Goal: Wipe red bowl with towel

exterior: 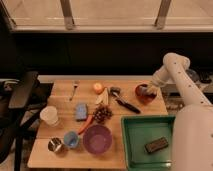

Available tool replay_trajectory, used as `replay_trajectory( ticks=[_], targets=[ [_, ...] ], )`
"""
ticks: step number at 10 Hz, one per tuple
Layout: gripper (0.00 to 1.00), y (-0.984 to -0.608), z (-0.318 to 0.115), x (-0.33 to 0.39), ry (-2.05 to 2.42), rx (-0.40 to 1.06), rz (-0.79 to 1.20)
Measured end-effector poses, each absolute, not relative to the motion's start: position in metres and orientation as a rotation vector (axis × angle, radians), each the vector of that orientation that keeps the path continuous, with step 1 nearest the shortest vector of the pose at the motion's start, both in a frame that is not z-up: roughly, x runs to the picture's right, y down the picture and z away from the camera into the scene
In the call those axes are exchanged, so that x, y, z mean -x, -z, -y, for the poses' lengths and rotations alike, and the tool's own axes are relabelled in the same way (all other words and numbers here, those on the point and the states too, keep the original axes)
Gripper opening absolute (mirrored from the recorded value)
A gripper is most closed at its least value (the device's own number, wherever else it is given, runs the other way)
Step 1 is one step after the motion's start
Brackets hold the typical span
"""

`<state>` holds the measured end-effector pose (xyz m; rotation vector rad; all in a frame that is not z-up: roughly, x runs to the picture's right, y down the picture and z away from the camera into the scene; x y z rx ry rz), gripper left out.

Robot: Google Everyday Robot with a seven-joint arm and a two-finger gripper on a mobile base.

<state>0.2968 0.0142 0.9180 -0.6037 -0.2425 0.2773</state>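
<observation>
Pincer [148, 90] down in small, round red bowl [139, 95] at wooden table [60, 96] edge, grip indiscernible.

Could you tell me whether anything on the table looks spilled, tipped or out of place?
Nothing stands out. The white cup and purple bowl sit upright, nothing looks spilled, and the tool is down at the red bowl near the right edge of the table.

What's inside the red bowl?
The gripper is down in the red bowl, near the far right corner of the table. It covers most of the inside, so what lies under it cannot be seen.
</observation>
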Motion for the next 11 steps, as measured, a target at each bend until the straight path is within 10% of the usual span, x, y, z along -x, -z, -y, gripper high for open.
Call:
replay_trajectory(
  ticks=[11],
  targets=[
    [0.0,-0.883,-0.043,-0.293,-0.284,0.608,0.314]
  ],
)
